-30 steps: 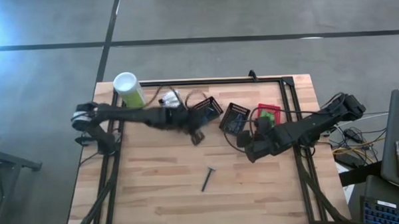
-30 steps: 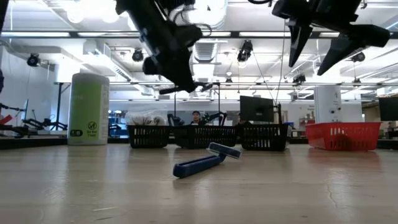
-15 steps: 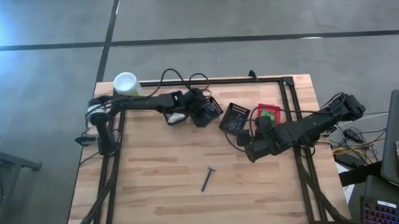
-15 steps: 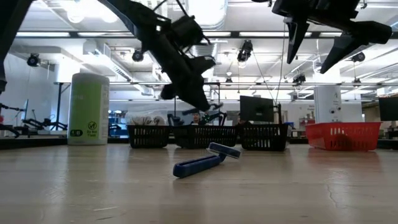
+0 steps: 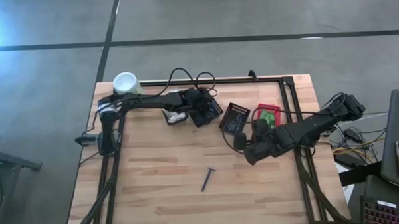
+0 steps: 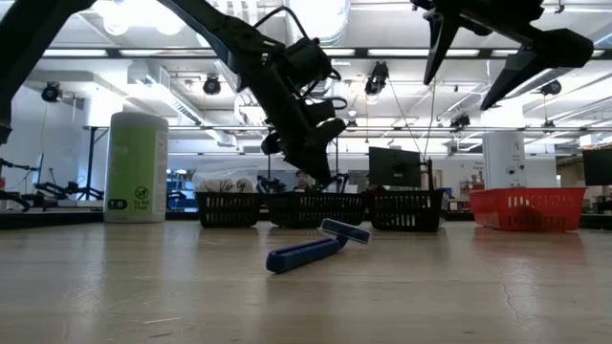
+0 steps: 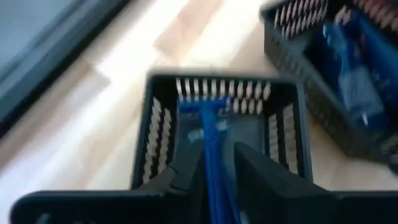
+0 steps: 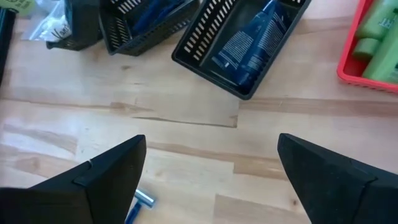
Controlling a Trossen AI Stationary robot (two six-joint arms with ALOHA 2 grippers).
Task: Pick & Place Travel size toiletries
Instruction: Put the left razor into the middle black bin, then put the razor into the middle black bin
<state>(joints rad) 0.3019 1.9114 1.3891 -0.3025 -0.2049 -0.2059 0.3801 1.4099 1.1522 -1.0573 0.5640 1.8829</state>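
The left pincer [image 7: 214, 165], clamped on what looks like a blue razor [image 7: 211, 143], should lower squarely into the black basket [image 7: 158, 124] before letting go, right pincer [image 8: 208, 180] spread apart.

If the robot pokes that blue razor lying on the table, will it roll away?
Probably not. The blue razor has a wide crosswise head at one end, which should stop it rolling. It looks thin, stiff and light, so a poke would likely make it slide or spin on the smooth wooden table instead.
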